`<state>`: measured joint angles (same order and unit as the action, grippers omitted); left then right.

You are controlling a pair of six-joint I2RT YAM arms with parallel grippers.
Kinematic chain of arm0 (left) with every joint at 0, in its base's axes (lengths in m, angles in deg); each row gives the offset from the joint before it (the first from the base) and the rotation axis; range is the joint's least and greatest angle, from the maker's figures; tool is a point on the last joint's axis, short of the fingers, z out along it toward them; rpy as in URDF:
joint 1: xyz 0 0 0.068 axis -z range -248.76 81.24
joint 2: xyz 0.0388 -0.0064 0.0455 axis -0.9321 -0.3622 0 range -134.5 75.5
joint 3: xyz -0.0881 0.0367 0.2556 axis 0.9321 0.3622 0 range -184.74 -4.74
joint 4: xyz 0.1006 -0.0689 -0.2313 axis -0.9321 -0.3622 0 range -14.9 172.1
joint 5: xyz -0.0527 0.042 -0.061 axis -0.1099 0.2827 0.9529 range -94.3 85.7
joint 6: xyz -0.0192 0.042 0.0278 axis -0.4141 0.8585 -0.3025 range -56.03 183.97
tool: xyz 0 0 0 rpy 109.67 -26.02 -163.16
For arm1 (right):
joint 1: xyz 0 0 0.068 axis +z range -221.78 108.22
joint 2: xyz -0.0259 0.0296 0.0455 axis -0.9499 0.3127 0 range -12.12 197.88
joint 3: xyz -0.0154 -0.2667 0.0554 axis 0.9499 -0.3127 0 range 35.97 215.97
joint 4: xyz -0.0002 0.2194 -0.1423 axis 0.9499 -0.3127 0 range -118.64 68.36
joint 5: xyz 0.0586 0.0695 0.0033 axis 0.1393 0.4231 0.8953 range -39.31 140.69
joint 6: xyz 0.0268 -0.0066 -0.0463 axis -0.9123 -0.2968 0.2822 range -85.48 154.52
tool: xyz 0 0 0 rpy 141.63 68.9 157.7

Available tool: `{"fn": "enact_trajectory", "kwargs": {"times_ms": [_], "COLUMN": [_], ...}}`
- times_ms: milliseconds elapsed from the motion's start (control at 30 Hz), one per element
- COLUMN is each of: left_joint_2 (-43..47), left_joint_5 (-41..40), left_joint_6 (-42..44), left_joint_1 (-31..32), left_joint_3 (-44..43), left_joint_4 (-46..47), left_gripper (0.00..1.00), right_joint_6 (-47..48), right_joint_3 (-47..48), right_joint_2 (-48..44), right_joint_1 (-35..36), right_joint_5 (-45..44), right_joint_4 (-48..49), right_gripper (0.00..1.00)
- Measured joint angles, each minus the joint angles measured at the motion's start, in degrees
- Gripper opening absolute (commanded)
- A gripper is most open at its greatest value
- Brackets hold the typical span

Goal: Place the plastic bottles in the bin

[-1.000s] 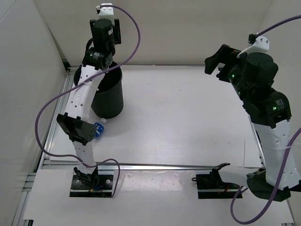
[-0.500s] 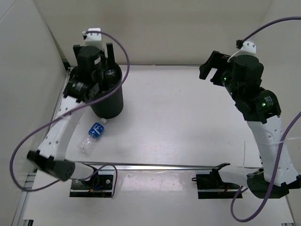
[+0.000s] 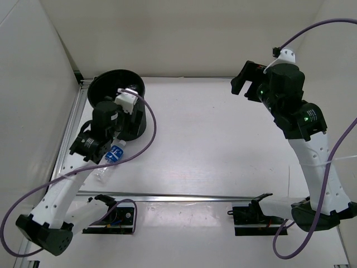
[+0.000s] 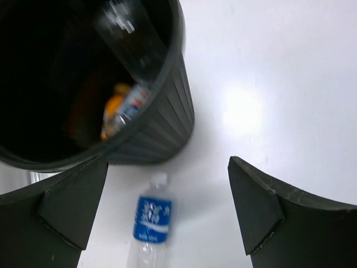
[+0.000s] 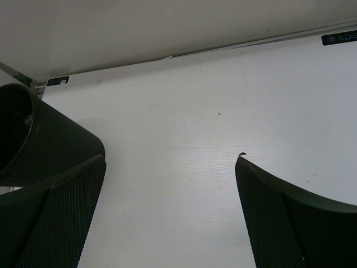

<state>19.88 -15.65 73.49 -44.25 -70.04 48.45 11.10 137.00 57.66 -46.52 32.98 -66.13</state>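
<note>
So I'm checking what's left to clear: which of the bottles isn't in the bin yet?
The clear blue-labelled bottle lying on the table beside the bin; the orange bottle and another clear one sit inside.

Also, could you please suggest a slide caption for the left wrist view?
Open left gripper framing a blue-labelled bottle lying beside the black bin, an orange bottle inside.

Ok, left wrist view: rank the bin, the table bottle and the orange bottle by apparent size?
1. bin
2. bottle on the table
3. orange bottle, though it lies deeper and partly hidden, so that gap is unsure.
</note>
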Motion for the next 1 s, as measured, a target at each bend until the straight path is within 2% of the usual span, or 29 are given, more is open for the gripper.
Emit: {"fn": "enact_trajectory", "kwargs": {"times_ms": [200, 367, 600, 833, 1000], "left_joint_2": [-5.1, -4.5, -2.3, -0.3, -0.4], "left_joint_5": [3.2, 7.2, 8.6, 5.0, 0.0], "left_joint_6": [1.2, 2.4, 3.6, 4.6, 4.6], "left_joint_1": [-1.1, -5.3, -6.1, -6.1, -6.8], "left_joint_3": [2.9, 7.4, 18.4, 30.1, 34.0], "left_joint_4": [-7.1, -9.7, -11.7, -10.6, -7.2], "left_gripper": [1.0, 1.0, 1.0, 1.0, 1.0], "right_joint_6": [-0.1, -0.1, 0.0, 0.1, 0.1], "right_joint_3": [-0.7, -1.9, -2.4, -2.4, -2.4], "right_joint_2": [-0.3, -0.9, -1.2, -1.2, -1.2], "right_joint_1": [0.0, 0.0, 0.0, 0.0, 0.0], "right_joint_5": [0.0, -0.2, -0.4, -0.3, 0.0], "right_joint_4": [0.3, 0.9, 0.9, 0.9, 0.9], "right_gripper": [1.0, 1.0, 1.0, 1.0, 1.0]}}
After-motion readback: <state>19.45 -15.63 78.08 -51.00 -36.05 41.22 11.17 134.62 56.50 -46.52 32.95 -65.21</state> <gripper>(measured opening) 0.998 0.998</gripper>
